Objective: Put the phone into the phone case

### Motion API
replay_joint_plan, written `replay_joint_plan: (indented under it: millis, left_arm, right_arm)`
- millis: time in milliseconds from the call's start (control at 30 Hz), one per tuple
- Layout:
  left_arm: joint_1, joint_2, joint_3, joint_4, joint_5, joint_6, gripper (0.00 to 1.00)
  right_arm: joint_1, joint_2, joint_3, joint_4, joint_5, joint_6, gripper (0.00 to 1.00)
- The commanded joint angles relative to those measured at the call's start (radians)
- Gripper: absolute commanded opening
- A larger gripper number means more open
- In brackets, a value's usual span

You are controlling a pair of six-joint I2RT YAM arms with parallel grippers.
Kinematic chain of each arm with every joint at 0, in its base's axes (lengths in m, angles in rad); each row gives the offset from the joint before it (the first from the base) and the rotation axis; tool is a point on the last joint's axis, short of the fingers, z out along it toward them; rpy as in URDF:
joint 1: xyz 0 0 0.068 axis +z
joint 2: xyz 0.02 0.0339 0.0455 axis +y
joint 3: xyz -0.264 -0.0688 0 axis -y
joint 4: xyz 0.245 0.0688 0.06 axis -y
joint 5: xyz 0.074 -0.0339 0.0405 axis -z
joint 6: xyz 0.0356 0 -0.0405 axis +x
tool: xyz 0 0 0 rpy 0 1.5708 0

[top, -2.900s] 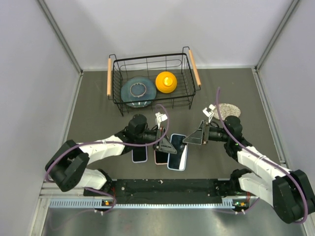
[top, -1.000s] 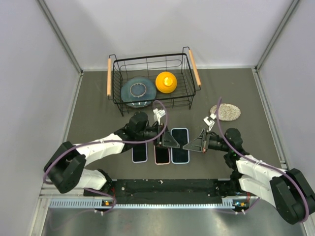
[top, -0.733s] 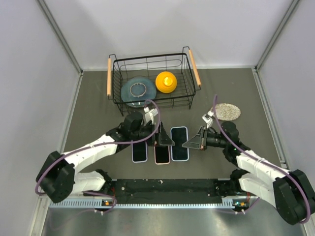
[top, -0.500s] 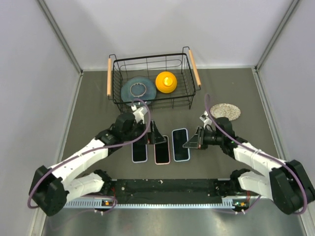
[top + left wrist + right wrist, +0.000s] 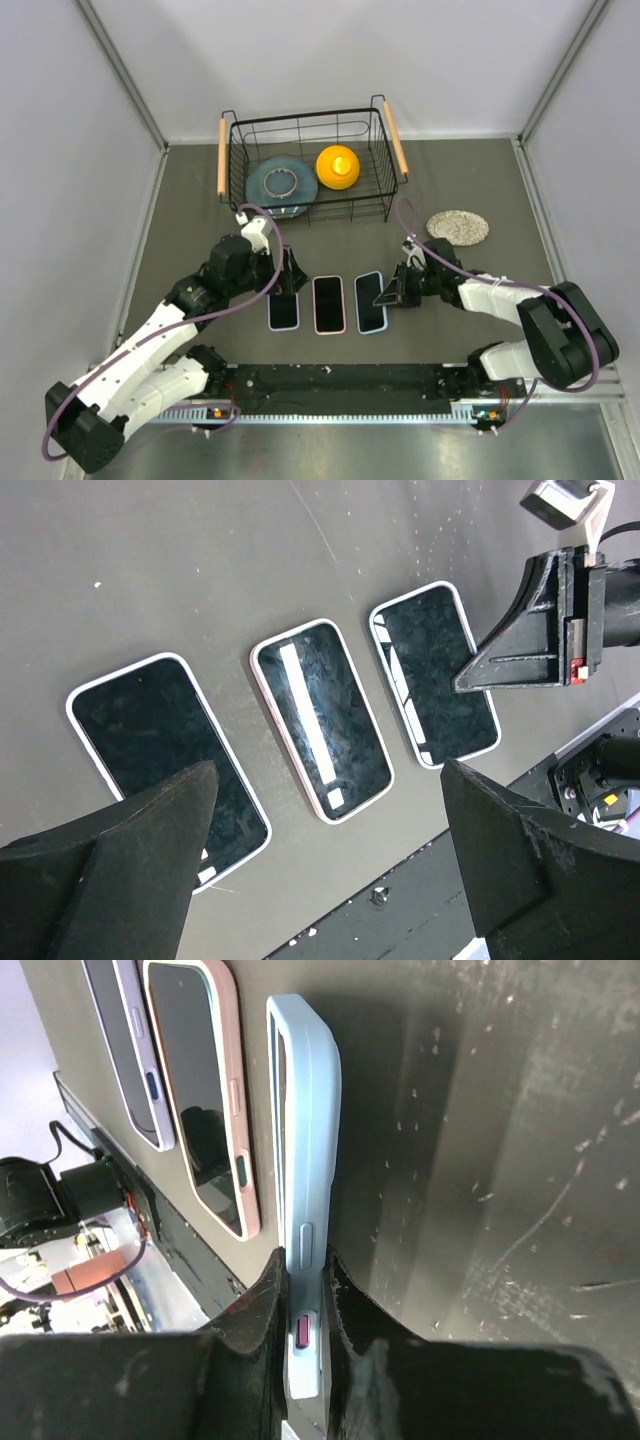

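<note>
Phone point(image 5: 435, 670): lies screen up on the desk point(image 5: 190, 200), at the 3 o'clock end of a row of three; its dark glass sits inside a pale rim, so I judge it already in its case, or very nearly
Blue phone case point(image 5: 305, 1130): wraps the phone's edge and lies tilted; its free long side faces 3 o'clock, toward the right arm, so it can be reached without crossing the neighbours
Right tool point(image 5: 303, 1260): closed on the blue phone case, whose side wall runs between the two fingers with no gap showing; the grip is low and near one end, probably to steady the case or pinch the rim over the phone; whether every corner is seated cannot be told
Pink-cased phone point(image 5: 329, 304): just beside the blue one at its 9 o'clock, apart from it and parallel; the narrow gap is likely why the right tool works from the outer side
White-cased phone point(image 5: 284, 312): at the 9 o'clock end of the row, flat and screen up
Left tool point(image 5: 288, 277): jaws spread wide and holding nothing; it hovers above the 9 o'clock part of the row, clear of the phones, so as not to crowd the right arm
Wire basket point(image 5: 320, 212): at 12 o'clock from the row, well apart; holds a grey-blue dish point(image 5: 275, 185) and a yellow object point(image 5: 338, 165)
Round pad point(image 5: 458, 225): at 2 o'clock from the blue phone case, untouched
Risk: a squeeze on one wall alone could further tilt or slide the case toward the pink one
</note>
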Motion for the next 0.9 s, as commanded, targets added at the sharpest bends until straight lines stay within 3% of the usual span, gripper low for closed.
replay_joint_plan:
  millis: [0,133,233,567,633,667,867]
  left_arm:
    - [0.001,-0.033,0.009,0.0,-0.04,0.025,0.99]
    - [0.003,-0.036,0.024,-0.012,-0.034,0.027,0.99]
    - [0.003,-0.031,0.033,-0.012,-0.023,0.018,0.99]
    - [0.001,-0.041,0.052,0.004,0.028,-0.008,0.99]
    - [0.001,-0.062,0.058,0.003,0.025,-0.008,0.99]
    - [0.001,-0.07,0.059,0.006,0.025,-0.01,0.99]
    - [0.001,-0.157,0.065,0.02,0.02,-0.016,0.99]
  right_arm:
    - [0.015,0.03,0.053,0.061,0.039,-0.025,0.12]
    - [0.015,0.036,0.062,0.007,0.083,-0.025,0.35]
    - [0.015,0.033,0.076,-0.025,0.094,-0.03,0.46]
    - [0.015,-0.191,0.122,-0.237,0.162,-0.039,0.72]
    - [0.015,-0.29,0.131,-0.289,0.176,-0.042,0.85]
    - [0.013,-0.327,0.14,-0.304,0.176,-0.044,0.99]
    - [0.016,-0.585,0.171,-0.349,0.149,-0.018,0.99]
